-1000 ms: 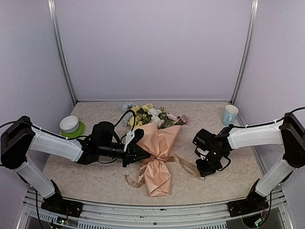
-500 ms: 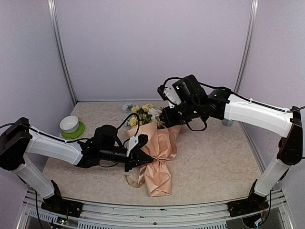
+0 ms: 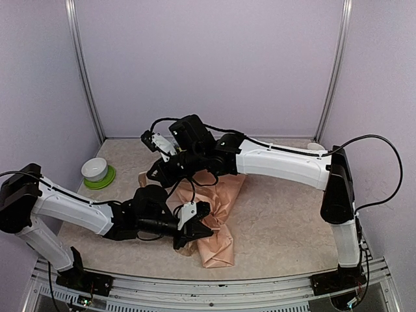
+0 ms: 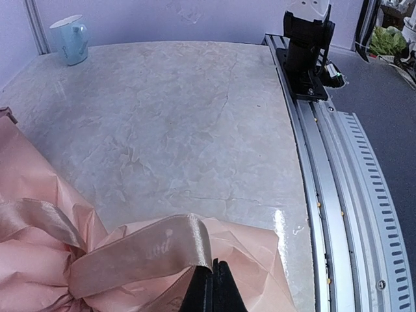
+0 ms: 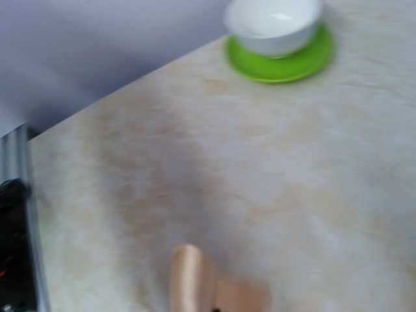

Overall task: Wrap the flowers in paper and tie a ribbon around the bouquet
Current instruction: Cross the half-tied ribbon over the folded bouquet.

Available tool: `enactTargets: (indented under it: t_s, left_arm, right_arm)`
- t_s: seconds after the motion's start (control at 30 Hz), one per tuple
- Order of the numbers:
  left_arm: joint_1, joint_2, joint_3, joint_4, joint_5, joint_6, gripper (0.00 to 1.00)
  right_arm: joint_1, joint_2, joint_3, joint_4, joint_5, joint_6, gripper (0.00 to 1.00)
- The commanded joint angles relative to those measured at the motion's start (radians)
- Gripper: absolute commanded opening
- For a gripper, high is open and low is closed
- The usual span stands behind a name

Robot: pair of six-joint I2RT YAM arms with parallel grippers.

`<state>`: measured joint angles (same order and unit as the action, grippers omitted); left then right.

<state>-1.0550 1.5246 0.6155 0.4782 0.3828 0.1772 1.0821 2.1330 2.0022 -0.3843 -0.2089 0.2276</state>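
Ribbon (image 4: 140, 250): satiny loop w/ crinkly paper (image 4: 250, 250)

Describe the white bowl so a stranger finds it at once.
On the beige marbled table, look along the left edge. The white bowl sits there on a bright green saucer; the pale blue mug at far right has none.

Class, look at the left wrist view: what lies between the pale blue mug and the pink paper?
Nothing stands there. Only bare marbled tabletop separates the mug from the paper, as the left wrist view shows.
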Motion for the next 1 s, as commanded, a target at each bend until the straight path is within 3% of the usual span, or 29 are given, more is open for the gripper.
enactTargets:
  t_s: [0.0, 0.1, 0.17, 0.2, 0.27, 0.3, 0.47, 0.7, 0.83, 0.97]
  left_arm:
    - [-0.015, -0.007, -0.013, 0.001, -0.044, 0.010, 0.00]
    - [-0.015, -0.006, -0.012, 0.001, -0.045, 0.011, 0.00]
    - [-0.016, 0.000, -0.009, 0.001, -0.041, 0.012, 0.00]
    - [-0.016, 0.003, -0.007, 0.001, -0.038, 0.011, 0.00]
    - [-0.016, 0.005, -0.005, -0.002, -0.036, 0.010, 0.00]
    - [-0.016, 0.004, -0.006, -0.002, -0.035, 0.009, 0.00]
    - [-0.014, 0.003, -0.007, -0.007, -0.031, 0.008, 0.00]
    - [0.012, -0.006, -0.021, 0.014, -0.004, -0.024, 0.00]
    - [0.076, -0.013, -0.063, 0.119, 0.088, -0.104, 0.00]
    - [0.095, -0.024, -0.087, 0.173, 0.107, -0.118, 0.00]
  right_arm:
    - [0.024, 0.034, 0.045, 0.019, -0.100, 0.005, 0.00]
    - [0.033, 0.049, 0.047, 0.013, -0.125, 0.001, 0.01]
    - [0.036, 0.051, 0.051, 0.004, -0.146, -0.004, 0.14]
    - [0.037, 0.049, 0.054, 0.001, -0.155, -0.004, 0.29]
    - [0.036, 0.035, 0.057, -0.004, -0.157, -0.012, 0.80]
    - [0.034, 0.024, 0.056, -0.004, -0.147, -0.018, 0.97]
    - [0.018, -0.055, 0.022, 0.012, -0.063, -0.053, 1.00]
    - [-0.038, -0.174, -0.046, 0.020, -0.077, -0.084, 1.00]
    - [-0.122, -0.411, -0.360, 0.203, -0.077, -0.091, 0.99]
    - [-0.242, -0.716, -0.855, 0.511, -0.252, -0.113, 0.97]
